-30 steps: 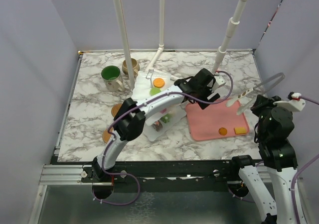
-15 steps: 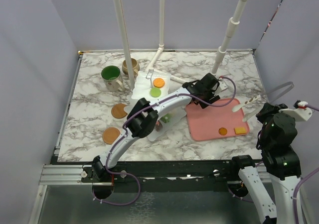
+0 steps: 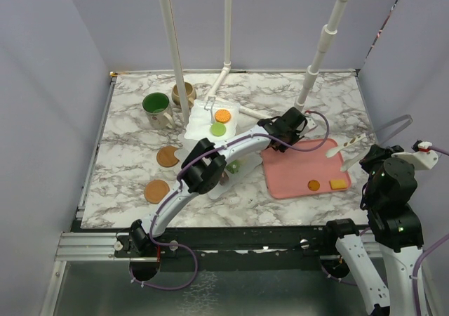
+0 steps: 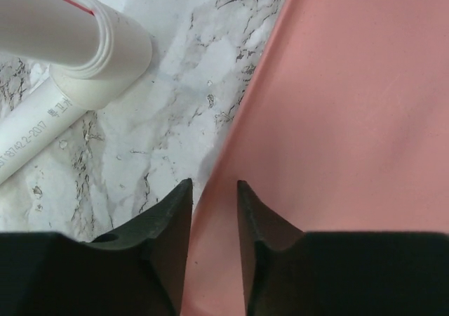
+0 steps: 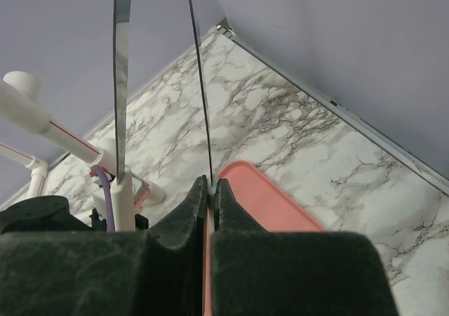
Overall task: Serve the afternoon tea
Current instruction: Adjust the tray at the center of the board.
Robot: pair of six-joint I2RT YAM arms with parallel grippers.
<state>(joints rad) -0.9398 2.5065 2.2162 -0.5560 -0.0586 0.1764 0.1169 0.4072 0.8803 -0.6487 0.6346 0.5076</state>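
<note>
1. As the top view shows it, the stand (image 3: 208, 128) sits mid-table with two biscuits (image 3: 223, 116) on its upper plate. More pastries (image 3: 231, 168) sit on the lower one. The green mug (image 3: 156, 105) and beige mug (image 3: 184, 93) stand just left of it at the back. Two coasters (image 3: 167, 156) lie bare to the front-left. The tray (image 3: 295, 172), right of the stand, carries an orange disc (image 3: 313, 185) and a yellow piece (image 3: 339, 183).
2. Same view: the left gripper (image 3: 289, 137) is at the tray's far edge, and the left arm (image 3: 238, 146) crosses over the stand's lower plate, hiding part of it. The right gripper (image 3: 366, 153) holds tongs (image 3: 349, 145) over the tray's right side. Pipes (image 3: 175, 49) rise behind the stand and crowd any approach from above.
3. Left wrist: the left gripper (image 4: 212, 189) has its jaws slightly apart. They straddle the edge of the tray (image 4: 337, 119), marble on one side and pink on the other, with nothing visibly pinched. A pipe foot (image 4: 105, 49) stands close beyond.
4. Right wrist: the right gripper (image 5: 212, 186) is clamped on one thin blade of the tongs (image 5: 121, 84). The other, white-tipped blade stands free beside it. The tray (image 5: 259, 189) lies below.
5. Judgement: the disc and piece look light, hard and slick. Nip them across the edges with the tongs, gently, as they may squirt out. The stand looks stiff but tippy, so leave it standing. The mugs are rigid and best taken by the handle.
</note>
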